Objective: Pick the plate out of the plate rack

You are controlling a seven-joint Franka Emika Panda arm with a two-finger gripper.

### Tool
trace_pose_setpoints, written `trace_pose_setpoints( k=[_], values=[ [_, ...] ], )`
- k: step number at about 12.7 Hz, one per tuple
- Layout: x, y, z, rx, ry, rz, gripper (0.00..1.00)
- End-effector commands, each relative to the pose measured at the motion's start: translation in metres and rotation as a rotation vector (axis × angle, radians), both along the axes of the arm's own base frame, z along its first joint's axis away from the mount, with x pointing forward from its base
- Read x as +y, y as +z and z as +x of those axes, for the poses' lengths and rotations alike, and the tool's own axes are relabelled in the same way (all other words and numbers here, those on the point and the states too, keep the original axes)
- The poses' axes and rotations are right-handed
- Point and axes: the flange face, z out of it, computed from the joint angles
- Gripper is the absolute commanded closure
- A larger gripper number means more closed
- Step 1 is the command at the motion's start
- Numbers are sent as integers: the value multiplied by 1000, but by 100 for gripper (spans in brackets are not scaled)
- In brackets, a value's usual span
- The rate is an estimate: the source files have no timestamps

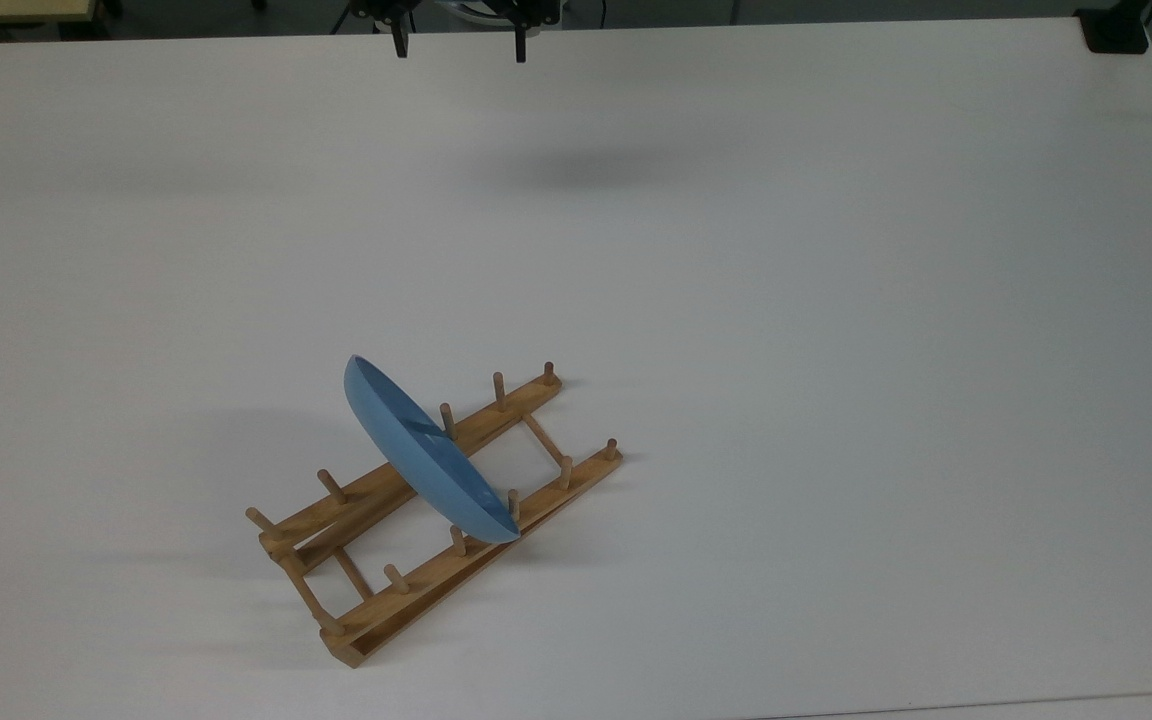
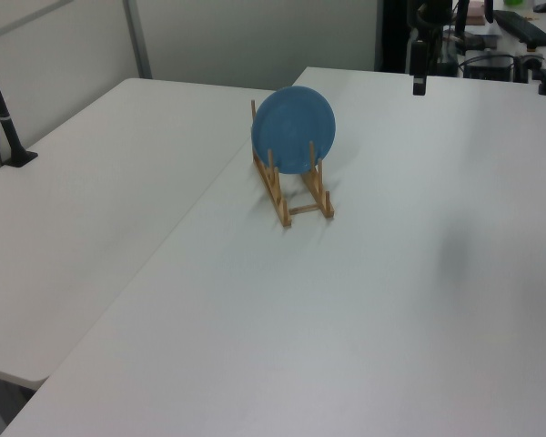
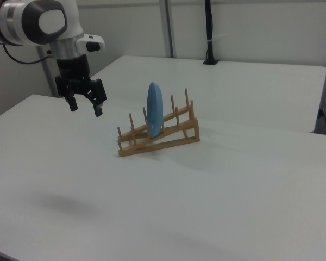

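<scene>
My gripper [image 3: 86,104] hangs in the air above the white table [image 1: 836,300], well apart from the plate rack [image 1: 496,500]. My jaws are spread wide and hold nothing; both fingers [image 1: 400,40] point down toward the tabletop. In the top view they sit at the upper edge, with a soft shadow on the table below them. In the right view my gripper is to the right view's left of the rack and higher than it.

The plate [image 1: 426,455] stands on edge in the rack, seated between the upright pegs near the middle of the rails (roughly upright in the right view, where it shows edge-on). In the top view its lower edge rests at the near rail, just beside a peg, and its upper edge rises past the far rail toward the top view's upper left. In the left view its round blue face is turned toward the camera.

The rack lies diagonally on the table in the top view, one end raised. A second white table [image 2: 82,182] stands beside the first.
</scene>
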Motion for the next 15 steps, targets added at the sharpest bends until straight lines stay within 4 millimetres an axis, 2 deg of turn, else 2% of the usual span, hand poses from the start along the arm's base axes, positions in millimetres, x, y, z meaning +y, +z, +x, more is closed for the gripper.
trace_pose_setpoints(
  k=[1, 6, 12, 15],
  values=[
    [-6, 8, 5, -7, -33, 11, 0],
    [-12, 13, 22, -24, -97, 20, 0],
    [-14, 14, 23, -31, -92, 19, 0],
    [-13, 16, 31, -95, -94, 24, 0]
  ],
)
